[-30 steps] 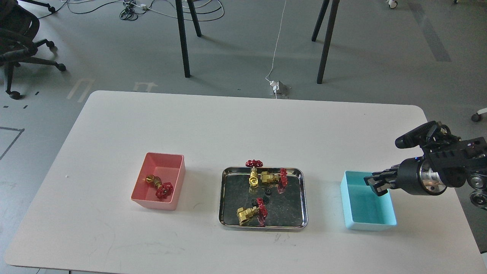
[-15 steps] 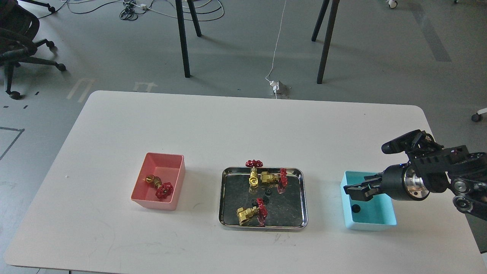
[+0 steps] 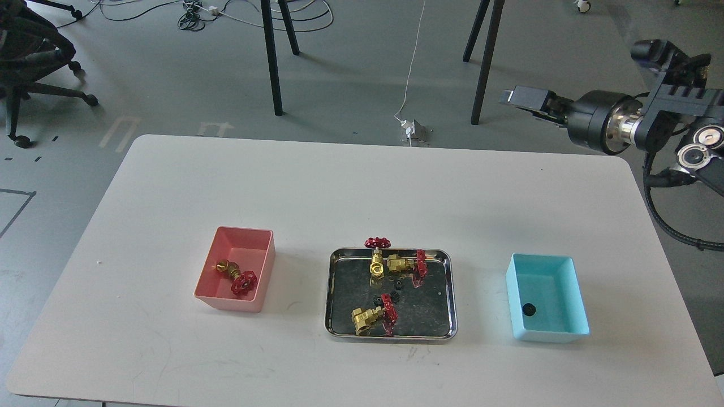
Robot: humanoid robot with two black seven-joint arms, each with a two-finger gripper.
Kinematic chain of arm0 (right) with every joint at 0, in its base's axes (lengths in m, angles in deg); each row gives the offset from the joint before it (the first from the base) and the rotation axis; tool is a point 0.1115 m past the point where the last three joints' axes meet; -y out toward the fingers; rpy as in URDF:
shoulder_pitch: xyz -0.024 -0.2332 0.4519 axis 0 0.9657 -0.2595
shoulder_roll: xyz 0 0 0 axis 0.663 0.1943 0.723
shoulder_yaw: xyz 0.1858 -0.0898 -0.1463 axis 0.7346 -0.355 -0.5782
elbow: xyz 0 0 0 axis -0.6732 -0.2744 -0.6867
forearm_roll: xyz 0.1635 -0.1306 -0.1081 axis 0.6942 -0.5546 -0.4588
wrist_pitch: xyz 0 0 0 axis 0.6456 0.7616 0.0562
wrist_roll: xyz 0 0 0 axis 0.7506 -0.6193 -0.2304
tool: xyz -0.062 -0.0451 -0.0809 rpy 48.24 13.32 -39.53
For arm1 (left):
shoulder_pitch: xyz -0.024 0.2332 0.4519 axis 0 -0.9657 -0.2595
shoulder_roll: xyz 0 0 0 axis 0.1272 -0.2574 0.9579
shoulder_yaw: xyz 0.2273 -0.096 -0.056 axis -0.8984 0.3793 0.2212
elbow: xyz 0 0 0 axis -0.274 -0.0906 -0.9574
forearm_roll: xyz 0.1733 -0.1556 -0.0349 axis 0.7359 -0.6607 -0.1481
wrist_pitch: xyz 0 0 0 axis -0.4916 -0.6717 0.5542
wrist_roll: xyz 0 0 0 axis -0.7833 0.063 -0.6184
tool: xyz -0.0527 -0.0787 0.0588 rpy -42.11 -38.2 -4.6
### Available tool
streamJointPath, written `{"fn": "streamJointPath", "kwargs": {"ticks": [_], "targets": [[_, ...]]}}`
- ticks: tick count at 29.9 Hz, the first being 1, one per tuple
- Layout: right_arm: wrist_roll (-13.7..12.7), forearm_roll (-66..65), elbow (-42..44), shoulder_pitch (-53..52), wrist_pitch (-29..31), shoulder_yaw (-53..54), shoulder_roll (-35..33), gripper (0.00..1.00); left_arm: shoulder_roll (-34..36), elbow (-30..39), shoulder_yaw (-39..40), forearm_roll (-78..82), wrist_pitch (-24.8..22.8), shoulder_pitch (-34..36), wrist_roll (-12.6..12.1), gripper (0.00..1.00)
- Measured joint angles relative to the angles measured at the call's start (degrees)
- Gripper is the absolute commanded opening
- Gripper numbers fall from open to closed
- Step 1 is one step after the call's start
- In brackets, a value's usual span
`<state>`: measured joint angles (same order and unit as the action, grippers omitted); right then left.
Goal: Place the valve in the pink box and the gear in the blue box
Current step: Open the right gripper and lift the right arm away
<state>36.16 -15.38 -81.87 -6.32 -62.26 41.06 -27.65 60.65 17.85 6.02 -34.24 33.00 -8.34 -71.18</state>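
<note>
The pink box (image 3: 228,301) sits left of centre on the table and holds one valve (image 3: 236,276). The blue box (image 3: 551,335) sits at the right and holds one black gear (image 3: 529,309). Three more valves (image 3: 377,258) (image 3: 405,263) (image 3: 373,317) lie in the steel tray (image 3: 427,308) between the boxes, with small black gears (image 3: 396,286) among them. My right gripper (image 3: 515,98) is raised high beyond the table's far right corner, far from the blue box and empty. Its fingers show as one dark shape. My left arm is out of view.
The white table (image 3: 362,186) carries only the two boxes and the tray. Beyond its far edge are black stand legs (image 3: 272,62), floor cables and an office chair (image 3: 28,62) at the far left.
My right gripper has risen from over the blue box to high above the far right of the table. The gear it dropped now lies in the blue box.
</note>
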Motion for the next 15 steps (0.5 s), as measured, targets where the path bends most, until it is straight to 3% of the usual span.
{"fn": "streamJointPath", "kwargs": {"ticks": [4, 8, 10, 15], "targets": [[0.0, 9.2, 17.6, -7.2, -9.4, 1.3, 8.6, 0.92, -3.2, 0.0, -0.3, 0.8, 0.3, 0.4, -0.7, 0.97], [1.5, 18.6, 39.3, -15.3, -12.4, 1.3, 17.5, 0.92, -5.9, 0.0, -0.4, 2.9, 0.4, 0.8, -1.1, 0.97], [3.7, 21.7, 48.8, -18.6, -12.6, 1.3, 21.8, 0.92, -7.4, 0.0, -0.5, 4.2, 0.4, 1.3, -1.7, 0.97], [8.0, 25.4, 55.9, -20.9, -13.6, 1.9, 26.3, 0.94, -11.9, -0.2, -1.0, 4.9, -0.2, 2.1, -5.7, 0.97]]}}
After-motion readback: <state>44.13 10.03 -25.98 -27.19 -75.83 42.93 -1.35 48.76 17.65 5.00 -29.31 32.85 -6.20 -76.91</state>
